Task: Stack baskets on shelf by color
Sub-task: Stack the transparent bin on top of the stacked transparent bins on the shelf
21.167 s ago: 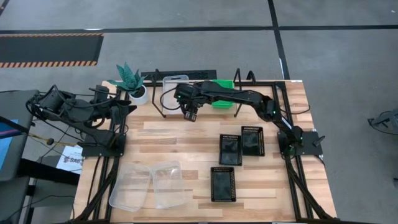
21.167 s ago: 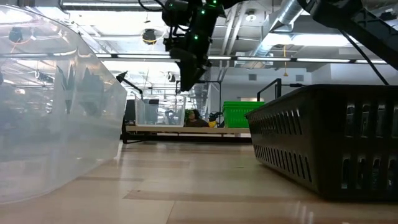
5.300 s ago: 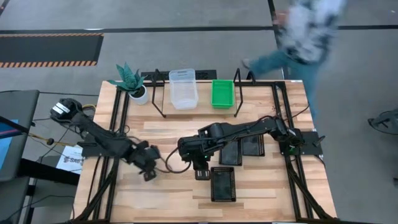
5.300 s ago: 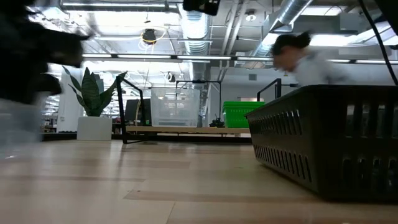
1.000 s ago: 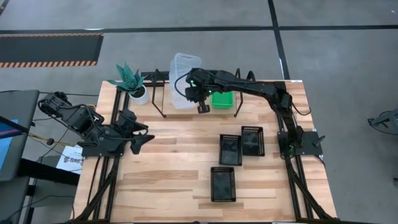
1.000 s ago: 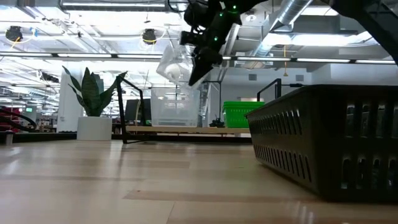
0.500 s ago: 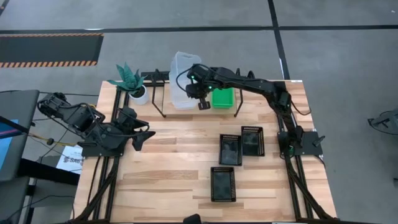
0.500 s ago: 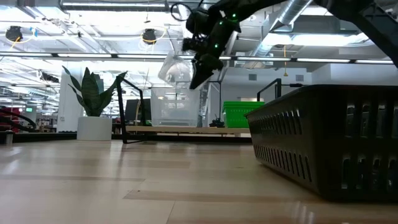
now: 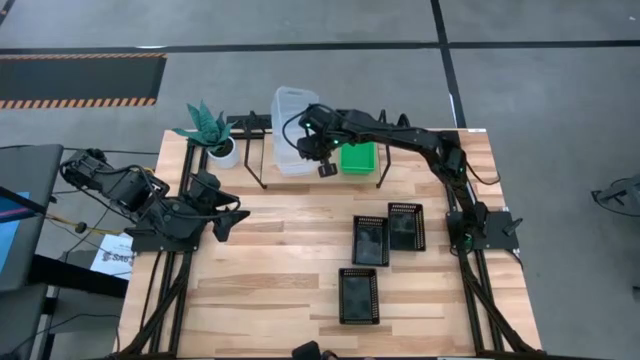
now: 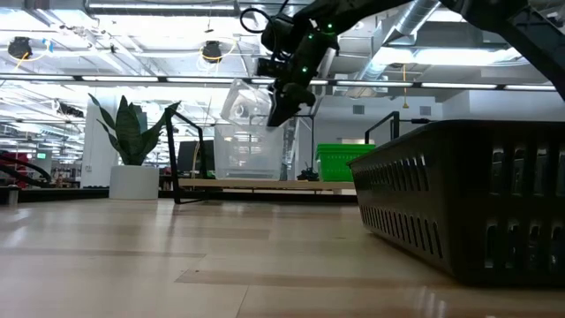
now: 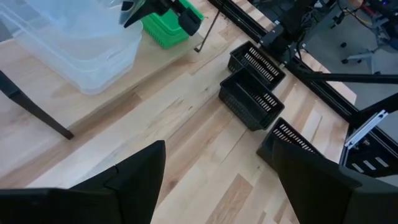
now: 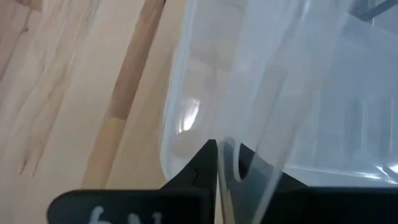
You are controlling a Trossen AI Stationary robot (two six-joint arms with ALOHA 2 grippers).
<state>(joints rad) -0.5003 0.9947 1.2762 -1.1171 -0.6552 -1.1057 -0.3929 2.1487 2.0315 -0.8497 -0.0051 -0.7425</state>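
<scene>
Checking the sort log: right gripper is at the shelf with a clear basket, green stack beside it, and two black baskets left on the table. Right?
Not quite: three black baskets are left on the table, as the high view shows. The rest stands: the right gripper is at the shelf with a clear basket, and the green stack sits beside it.

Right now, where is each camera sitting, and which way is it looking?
High view: above the table, looking straight down; both arms show, the right gripper at the shelf, the left gripper waiting at the table's left.
Low view: at tabletop height, looking level at the shelf; the right arm comes in from above.
Left wrist view: on the left arm, facing the black baskets; its own dark fingers show.
Right wrist view: on the right arm, close against a clear basket; its fingers pinch the wall.
All four share the clear baskets.
</scene>
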